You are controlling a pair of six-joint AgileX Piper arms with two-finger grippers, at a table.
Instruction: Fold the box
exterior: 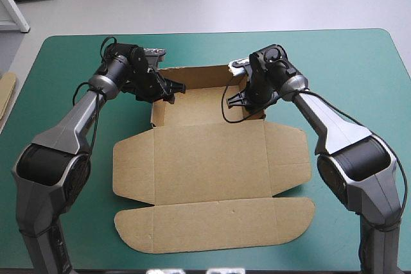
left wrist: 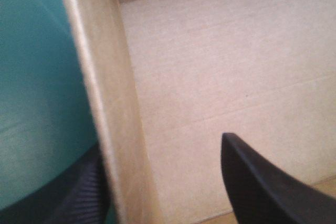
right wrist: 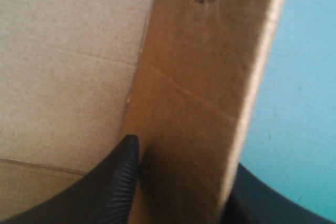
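Brown box [exterior: 212, 158]: walls raised.
Left gripper [exterior: 169, 88]: spread astride one.
Right gripper [exterior: 248, 103]: spread astride another.
Risk: released walls may spring flat.

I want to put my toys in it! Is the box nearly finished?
Only partly. Done: the far half of the box has its walls standing, like a tray. In hand: the left tool straddles the left wall with fingers apart, and the right tool straddles the right wall. Left to do: the near panels and the lid flaps lie flat on the teal-green cover.
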